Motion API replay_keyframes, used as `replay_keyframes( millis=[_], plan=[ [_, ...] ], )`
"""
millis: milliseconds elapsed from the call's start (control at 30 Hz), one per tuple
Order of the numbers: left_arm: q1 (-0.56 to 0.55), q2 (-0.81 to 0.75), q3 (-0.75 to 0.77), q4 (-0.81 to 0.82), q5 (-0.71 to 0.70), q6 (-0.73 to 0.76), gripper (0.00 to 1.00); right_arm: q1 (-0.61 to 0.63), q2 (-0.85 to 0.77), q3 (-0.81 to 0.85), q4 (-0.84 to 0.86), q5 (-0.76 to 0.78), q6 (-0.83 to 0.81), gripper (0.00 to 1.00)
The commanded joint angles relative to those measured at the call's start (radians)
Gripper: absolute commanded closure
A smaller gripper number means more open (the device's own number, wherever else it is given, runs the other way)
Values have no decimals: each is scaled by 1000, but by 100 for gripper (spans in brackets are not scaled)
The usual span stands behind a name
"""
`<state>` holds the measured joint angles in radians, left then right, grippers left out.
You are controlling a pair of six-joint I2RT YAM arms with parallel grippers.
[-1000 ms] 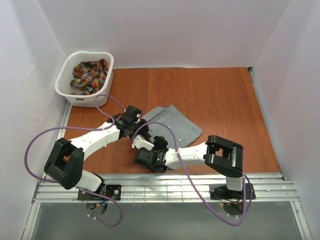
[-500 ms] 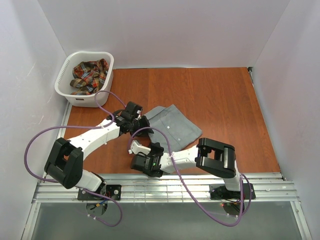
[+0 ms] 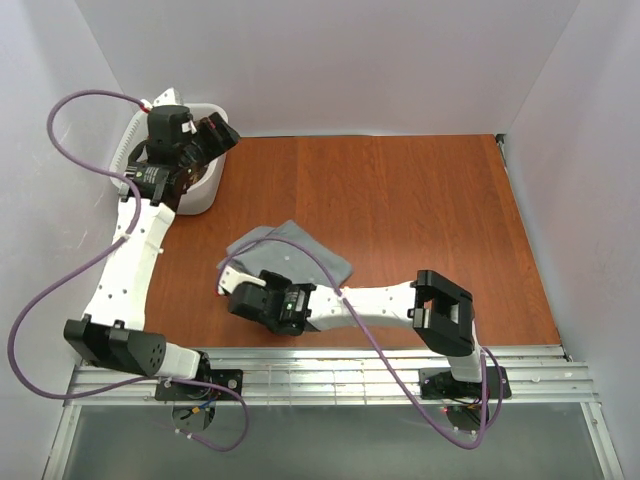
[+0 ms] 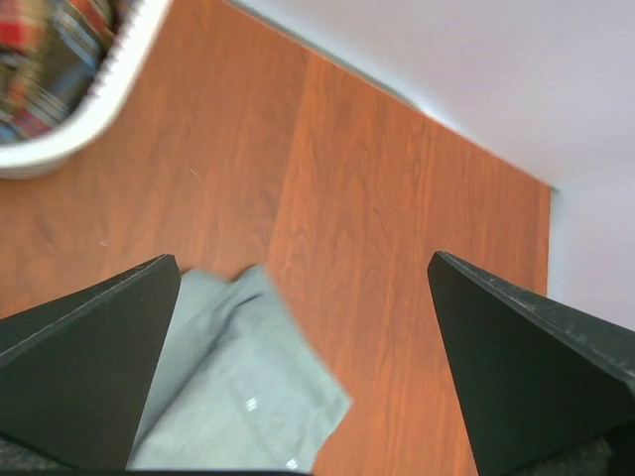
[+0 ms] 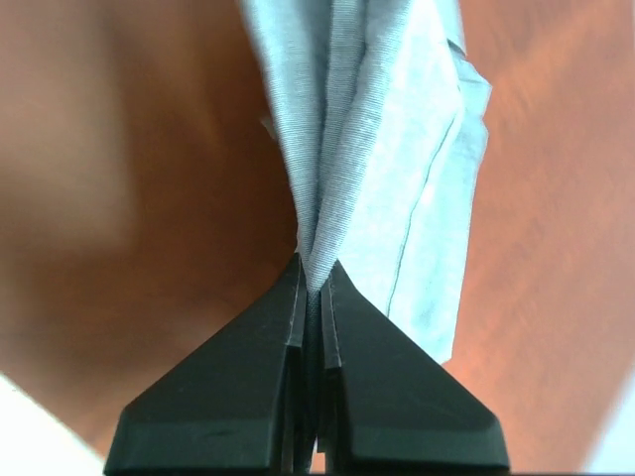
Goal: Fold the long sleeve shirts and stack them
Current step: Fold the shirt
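Right wrist view: the right gripper (image 5: 313, 266) is pinching the grey shirt (image 5: 397, 149). The left gripper (image 4: 303, 258) is hovering, spread wide, near the basket (image 4: 60, 149).

my left arm is stretched far to the back left, the left gripper (image 4: 303, 258) spread wide. my right arm lies low, the right gripper (image 5: 313, 273) pinching the grey shirt (image 5: 397, 149).

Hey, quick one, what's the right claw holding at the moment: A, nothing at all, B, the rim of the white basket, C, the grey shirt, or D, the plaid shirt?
C: the right wrist view shows the right claw shut on a bunched fold of the grey shirt.
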<state>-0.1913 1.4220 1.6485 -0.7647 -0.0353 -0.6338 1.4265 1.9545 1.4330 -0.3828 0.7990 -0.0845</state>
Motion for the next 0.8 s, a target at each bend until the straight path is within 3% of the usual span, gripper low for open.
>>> replay_keyframes(
  millis=[0,100,167,200,300,367,567,600,767],
  plan=[
    [1,-69,51,-128,-165,79,4,-5,-31,208,-102,-235,35,99],
    [3,-165,19,-88,-230,66,3,-23,-26,409,-165,-394,77,99],
    [3,-228,-6,-53,-241,66,3,-72,-29,489,-180,-489,195,99],
    [3,-242,-9,-45,-242,69,3,-99,-35,556,-183,-612,236,99],
    [3,-259,8,-31,-212,95,3,-251,-43,604,-176,-870,452,99],
    [3,-253,22,-35,-157,111,3,-349,-77,566,-145,-944,546,99],
    [3,-265,-84,13,18,135,3,-521,-264,83,79,-975,686,99],
    [3,-282,-143,34,34,128,3,-562,-287,-68,117,-989,727,99],
    [3,-293,-318,91,250,108,3,-702,-376,-474,350,-1078,833,99]
  ],
)
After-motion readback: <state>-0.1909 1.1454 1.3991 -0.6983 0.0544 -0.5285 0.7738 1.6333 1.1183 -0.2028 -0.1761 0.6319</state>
